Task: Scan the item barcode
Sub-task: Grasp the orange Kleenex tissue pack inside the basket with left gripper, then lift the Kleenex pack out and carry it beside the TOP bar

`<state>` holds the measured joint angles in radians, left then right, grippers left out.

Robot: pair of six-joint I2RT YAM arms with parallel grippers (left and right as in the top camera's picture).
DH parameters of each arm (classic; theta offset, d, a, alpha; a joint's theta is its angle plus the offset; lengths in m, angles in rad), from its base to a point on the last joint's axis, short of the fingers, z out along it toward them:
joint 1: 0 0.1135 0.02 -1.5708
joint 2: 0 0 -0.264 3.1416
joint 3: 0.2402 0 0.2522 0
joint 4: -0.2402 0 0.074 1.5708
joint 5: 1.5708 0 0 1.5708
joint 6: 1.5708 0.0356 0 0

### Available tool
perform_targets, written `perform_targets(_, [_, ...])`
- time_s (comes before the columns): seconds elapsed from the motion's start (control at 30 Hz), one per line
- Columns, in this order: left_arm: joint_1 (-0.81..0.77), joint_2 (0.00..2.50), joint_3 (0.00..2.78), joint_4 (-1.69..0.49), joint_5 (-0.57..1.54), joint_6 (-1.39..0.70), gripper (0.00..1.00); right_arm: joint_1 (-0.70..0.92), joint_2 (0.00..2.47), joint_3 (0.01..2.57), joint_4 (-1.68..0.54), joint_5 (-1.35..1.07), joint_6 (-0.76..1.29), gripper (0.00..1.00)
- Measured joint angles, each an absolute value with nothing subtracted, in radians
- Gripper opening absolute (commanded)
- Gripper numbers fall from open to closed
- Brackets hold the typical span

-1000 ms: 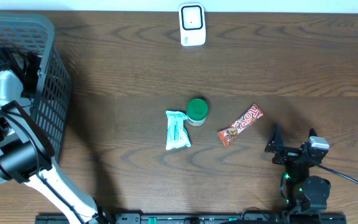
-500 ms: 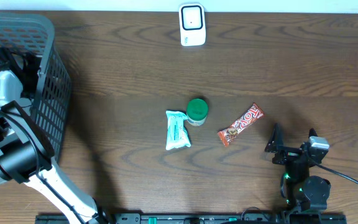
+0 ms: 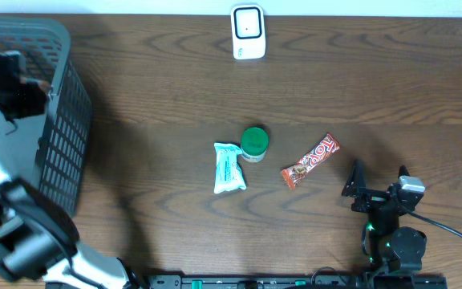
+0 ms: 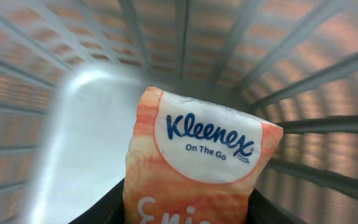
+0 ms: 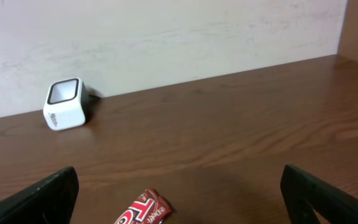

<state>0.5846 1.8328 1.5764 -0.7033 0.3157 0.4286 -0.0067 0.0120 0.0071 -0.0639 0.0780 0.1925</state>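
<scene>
Grips an orange-and-white tissue pack (image 4: 197, 155) by its lower end in the clamped left gripper (image 4: 185, 214), down inside the grey basket (image 3: 62, 136) at the left end of the table (image 3: 175, 80). Has a white-and-teal packet (image 3: 228, 167) just beside a green-lidded jar (image 3: 254, 143) mid-table, a candy bar (image 3: 311, 160) near them, and the white scanner (image 3: 247, 32) at the far edge. Holds nothing in the right gripper (image 5: 178, 186), spread wide near the candy bar.

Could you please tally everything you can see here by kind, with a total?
Soft packs: 2, the Kleenex pack and the white-and-teal pack
Green-lidded jar: 1
Candy bar: 1
Barcode scanner: 1
Basket: 1
Total: 6
</scene>
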Motion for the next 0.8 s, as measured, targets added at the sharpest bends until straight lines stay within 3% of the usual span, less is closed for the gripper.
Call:
perform_targets(0.47, [0.53, 1.331, 1.576, -0.709, 0.461, 0.302, 0.43, -0.007, 0.012, 0.007, -0.064, 0.078, 0.192, 0.99])
perform_targets(0.67, [0.336, 1.254, 1.576, -0.738, 0.583, 0.255, 0.43, -0.007, 0.012, 0.007, -0.064, 0.077, 0.192, 0.99])
perform_targets(0.8, [0.058, 1.306, 1.576, -0.801, 0.629, 0.24, 0.43, -0.007, 0.012, 0.007, -0.064, 0.078, 0.192, 0.99])
